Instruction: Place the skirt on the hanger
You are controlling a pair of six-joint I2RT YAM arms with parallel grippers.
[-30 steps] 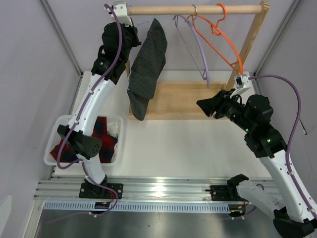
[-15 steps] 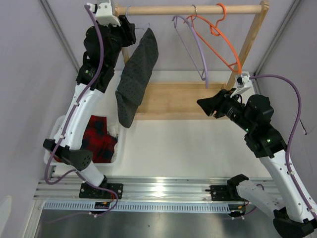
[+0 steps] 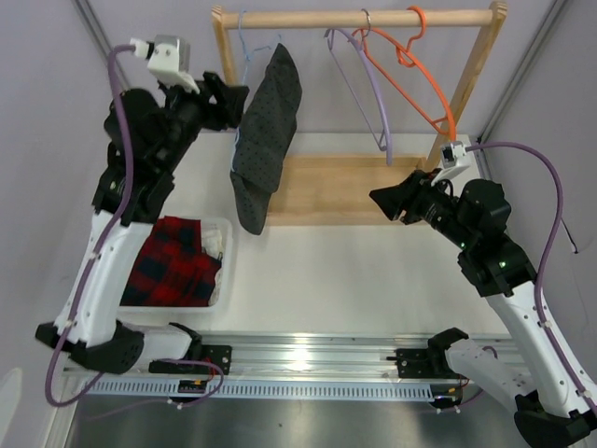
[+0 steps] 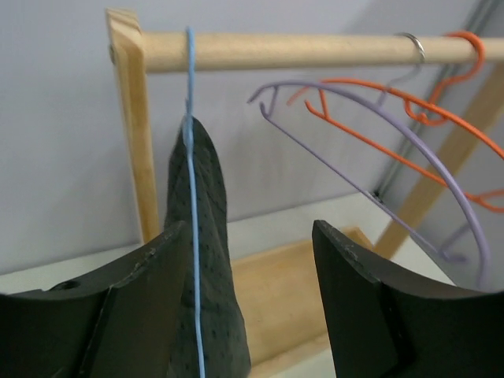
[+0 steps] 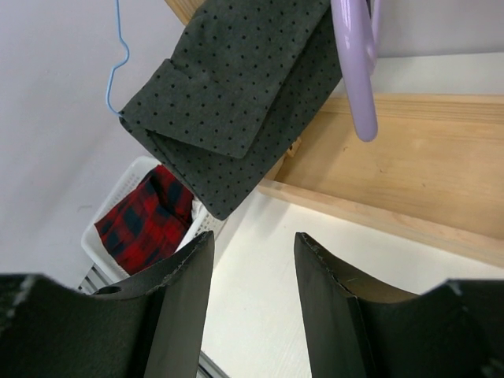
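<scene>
Left gripper (image 4: 250, 236): spread wide, clasping nothing, facing the skirt (image 4: 216, 260), draped over the hanger (image 4: 191, 197) at the left end of the wooden rail (image 4: 299, 49); right gripper (image 5: 253, 244) likewise parted and empty, lower down toward the rail's right end. Expect light, limp cloth, apt to slide off thin wire and to set it swinging. Pinch through the doubled fold close under the rail, not the loose tail further down.

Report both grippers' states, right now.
Left gripper: open, empty; the dark charcoal dotted cloth skirt hangs ahead on the thin pale-blue wire hanger.
Right gripper: open, empty.
</scene>
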